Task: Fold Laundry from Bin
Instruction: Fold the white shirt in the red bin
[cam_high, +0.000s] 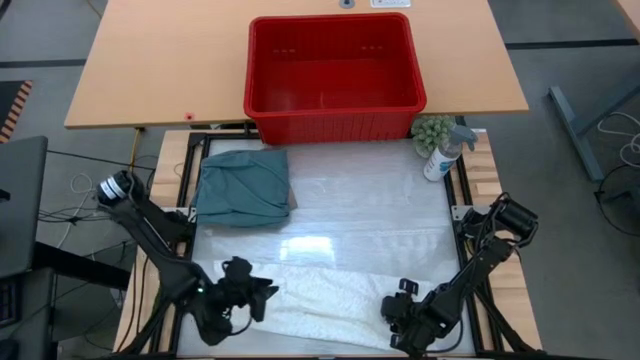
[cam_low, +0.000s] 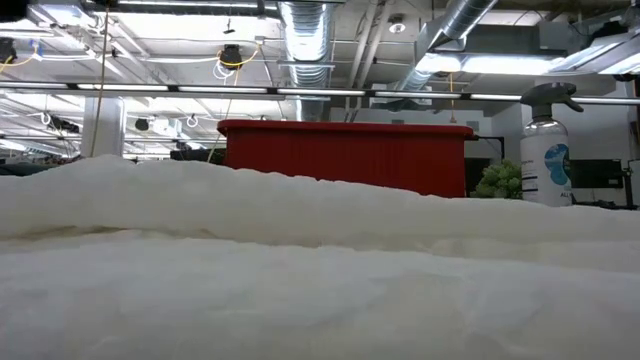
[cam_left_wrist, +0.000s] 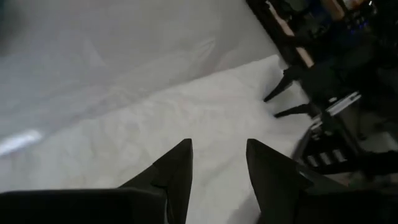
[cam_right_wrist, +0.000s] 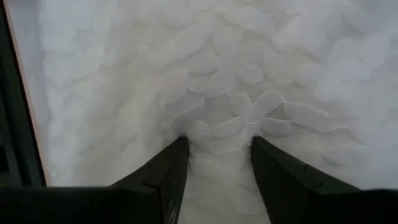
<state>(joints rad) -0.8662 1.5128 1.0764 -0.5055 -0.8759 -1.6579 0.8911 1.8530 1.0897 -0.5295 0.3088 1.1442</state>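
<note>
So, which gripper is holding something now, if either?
Neither: the right gripper is part open at the white garment near its right end. The left gripper is open above it, holding nothing.

Overhead, table-level, two wrist cams.

both arms bent low at the near edge; left gripper (cam_left_wrist: 217, 155) with fingers parted, right gripper (cam_right_wrist: 214, 152) part open at the white cloth (cam_right_wrist: 236, 93).

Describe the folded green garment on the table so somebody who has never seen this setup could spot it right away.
Start at the red bin at the far edge. Just in front of its left corner, on the shiny work surface, lies the teal-green garment, folded into a compact block. The only other cloth, white, lies spread near the grippers.
</note>
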